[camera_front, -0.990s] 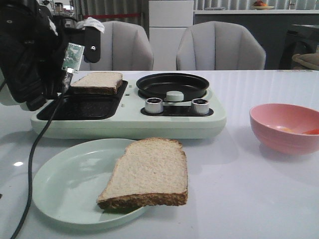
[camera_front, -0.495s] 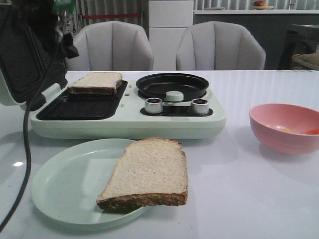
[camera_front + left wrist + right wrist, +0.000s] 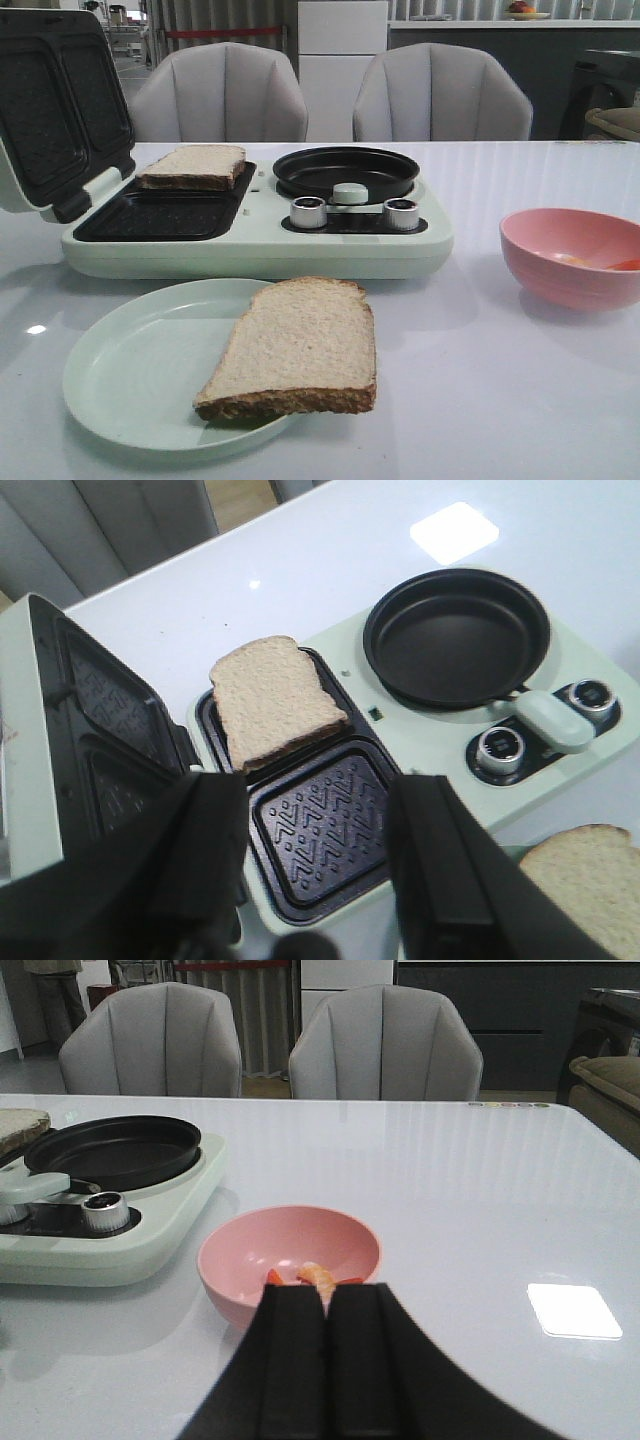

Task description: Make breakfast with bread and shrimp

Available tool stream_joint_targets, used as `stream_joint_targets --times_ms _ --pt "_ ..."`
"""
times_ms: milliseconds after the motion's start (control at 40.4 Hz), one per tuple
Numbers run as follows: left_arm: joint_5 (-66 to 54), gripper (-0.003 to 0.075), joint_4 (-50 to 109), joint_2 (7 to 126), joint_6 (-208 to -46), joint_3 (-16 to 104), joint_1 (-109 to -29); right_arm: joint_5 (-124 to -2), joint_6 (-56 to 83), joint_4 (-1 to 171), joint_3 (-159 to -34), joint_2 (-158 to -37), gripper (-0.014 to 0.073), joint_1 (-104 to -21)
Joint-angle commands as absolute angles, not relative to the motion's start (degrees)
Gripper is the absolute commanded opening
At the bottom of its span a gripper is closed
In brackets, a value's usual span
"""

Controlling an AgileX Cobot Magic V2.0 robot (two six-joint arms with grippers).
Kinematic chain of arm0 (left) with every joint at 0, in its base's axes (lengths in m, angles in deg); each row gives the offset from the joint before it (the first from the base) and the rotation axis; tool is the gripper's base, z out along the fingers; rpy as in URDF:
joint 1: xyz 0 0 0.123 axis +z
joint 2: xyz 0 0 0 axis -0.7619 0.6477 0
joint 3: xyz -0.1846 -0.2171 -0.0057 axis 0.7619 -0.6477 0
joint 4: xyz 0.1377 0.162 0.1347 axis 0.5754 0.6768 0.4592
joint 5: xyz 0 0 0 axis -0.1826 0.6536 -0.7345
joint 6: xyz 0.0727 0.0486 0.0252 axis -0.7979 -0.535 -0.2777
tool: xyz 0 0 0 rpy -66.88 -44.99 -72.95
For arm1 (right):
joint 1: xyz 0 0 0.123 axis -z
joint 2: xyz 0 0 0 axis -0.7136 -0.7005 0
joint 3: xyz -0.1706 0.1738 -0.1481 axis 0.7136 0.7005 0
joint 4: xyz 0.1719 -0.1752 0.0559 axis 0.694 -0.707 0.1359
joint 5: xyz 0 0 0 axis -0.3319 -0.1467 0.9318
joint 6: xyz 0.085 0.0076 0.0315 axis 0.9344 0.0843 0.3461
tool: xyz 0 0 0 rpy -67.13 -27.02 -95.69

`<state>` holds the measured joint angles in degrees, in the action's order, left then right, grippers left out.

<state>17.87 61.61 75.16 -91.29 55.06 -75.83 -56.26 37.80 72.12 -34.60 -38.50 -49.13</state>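
Sandwich press (image 3: 250,235) lid open. One bread slice (image 3: 193,165) seated in rear well; front well (image 3: 325,825) bare. Second slice (image 3: 295,348) on plate (image 3: 130,365), 6 o'clock of press. Shrimp (image 3: 315,1276) in pink bowl (image 3: 570,255), 3 o'clock of press.

Left gripper (image 3: 320,880): jaws spread, empty, above press. Right gripper (image 3: 325,1360): fingers pressed together, empty, short of bowl.

Judged step: bread loaded, filling pending. Next move calls for right jaws parting, then pinching small shrimp.
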Motion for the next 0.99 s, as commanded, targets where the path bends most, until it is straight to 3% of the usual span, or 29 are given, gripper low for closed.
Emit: stream_joint_targets --times_ms 0,693,965 --pt "15.0 0.0365 59.3 69.1 -89.4 53.6 -75.9 -51.1 37.8 71.6 -34.8 -37.4 -0.0033 -49.4" --pt "16.3 0.0365 56.2 19.6 -88.3 21.7 -75.9 -51.1 37.8 71.6 -34.8 -37.4 -0.0033 -49.4" --pt "12.1 0.0365 56.1 7.6 -88.3 10.7 -75.9 -51.1 37.8 71.6 -34.8 -37.4 -0.0033 -49.4"
